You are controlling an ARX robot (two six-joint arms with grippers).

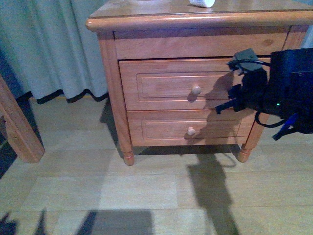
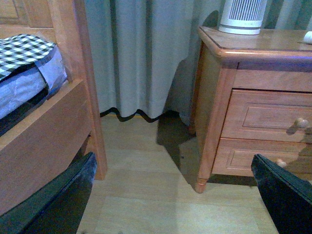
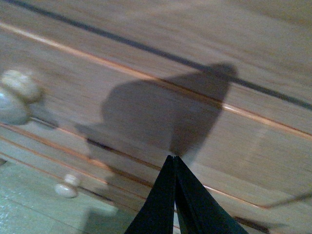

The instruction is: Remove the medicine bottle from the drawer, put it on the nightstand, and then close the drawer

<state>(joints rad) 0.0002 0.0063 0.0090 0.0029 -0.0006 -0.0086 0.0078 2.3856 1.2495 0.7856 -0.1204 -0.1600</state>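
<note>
The right gripper (image 3: pixel 174 163) had its two dark fingers pressed together to a single point, holding nothing. It stood just in front of the upper drawer (image 1: pixel 166 84), to the right of that drawer's round wooden knob (image 1: pixel 195 89) and level with the panel. In the right wrist view the shut fingertips pointed at the drawer face and cast a shadow on it; whether they touched the wood could not be told. Pinched tips suit a flat push better than a grasp, so the arm was most likely placed there to press the drawer home. The drawer front sat nearly flush with the nightstand (image 1: pixel 195 20) frame, so this looked like the closing step, close to done.

The medicine bottle (image 1: pixel 201 3) lay on its side on the nightstand top, above and a little left of the gripper, well clear of it. It was cut off by the upper edge of the front view, so its label could not be read. In the left wrist view only a pale sliver showed at the frame edge.

The left gripper (image 2: pixel 175 195) hung well away, its fingers spread wide over bare floor with nothing between them, looking toward the nightstand's side and the curtain (image 2: pixel 141 53). It seemed parked out of the way.

The right wrist view was blurred. The lower drawer's knob (image 1: pixel 191 131) showed there only as a soft pale blob. The arm's dark body hid part of the right end of the upper drawer front. The white ribbed device (image 2: pixel 242 17) on the top was cropped.
</note>
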